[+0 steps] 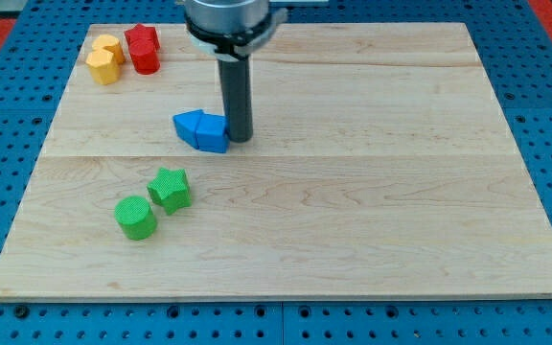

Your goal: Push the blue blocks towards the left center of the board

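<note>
My tip (239,140) touching blue blocks (202,129) from view's right; no pincer fitted. Blocks looking light, rigid, sliding easily on bench (372,220). Pushing right faces, centred, avoiding spin.

No text, label, brand, number or sign can be read anywhere in the camera view: not on the wooden table (372,220), nor on the coloured blocks, nor on the dark rod or its mount.
</note>
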Tool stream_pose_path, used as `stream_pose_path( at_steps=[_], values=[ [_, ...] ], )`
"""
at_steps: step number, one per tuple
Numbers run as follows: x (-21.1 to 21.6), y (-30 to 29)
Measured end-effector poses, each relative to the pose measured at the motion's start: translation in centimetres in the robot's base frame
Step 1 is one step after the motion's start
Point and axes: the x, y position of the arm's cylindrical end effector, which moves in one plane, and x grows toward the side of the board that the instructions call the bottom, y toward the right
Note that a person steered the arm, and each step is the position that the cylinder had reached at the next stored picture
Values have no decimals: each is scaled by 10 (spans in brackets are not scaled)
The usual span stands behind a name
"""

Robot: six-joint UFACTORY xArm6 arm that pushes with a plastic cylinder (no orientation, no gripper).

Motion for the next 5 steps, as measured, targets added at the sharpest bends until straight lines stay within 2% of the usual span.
stream_pose_path(
  at_steps=[1, 4, 5],
  values=[
    [-18, -37],
    [1, -168],
    [1, -185]
  ],
)
